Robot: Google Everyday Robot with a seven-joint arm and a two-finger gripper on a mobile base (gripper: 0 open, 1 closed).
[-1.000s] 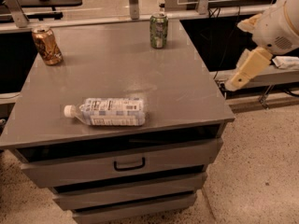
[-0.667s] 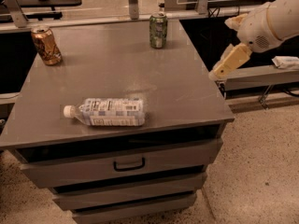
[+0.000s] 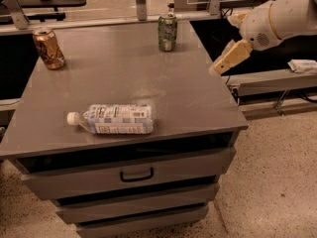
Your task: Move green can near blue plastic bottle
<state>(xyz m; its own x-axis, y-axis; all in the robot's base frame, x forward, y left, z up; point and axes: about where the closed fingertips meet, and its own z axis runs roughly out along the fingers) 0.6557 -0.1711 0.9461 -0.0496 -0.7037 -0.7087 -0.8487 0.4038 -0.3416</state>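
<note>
Camera view, approach step of the task. Green can (image 3: 167, 32) upright near the far edge of the worktop (image 3: 124, 78), right of centre, untouched. Blue plastic bottle (image 3: 115, 119) on its side near the front edge, white cap pointing left, well apart from the can. Hand (image 3: 225, 62) in the air off the worktop's right edge, nearer than the can and to its right, holding nothing; fully open. Pale arm (image 3: 282, 16) entering from the upper right.

Judged next: reach left and away toward the can, level with its mid-height, and close on its sides rather than its top. Slow down near contact, for fear of tipping a light can with a sideways nudge. Lift clear before carrying, then set down upright just beside the bottle without touching it, given the likely readiness of a round bottle to roll.

Open room: bare worktop between can and bottle, with free surface behind and to the right of the bottle. Brown-copper can (image 3: 48, 48) at the far left, well out of the likely path. Little margin between green can and far edge; front edge close to the bottle.
</note>
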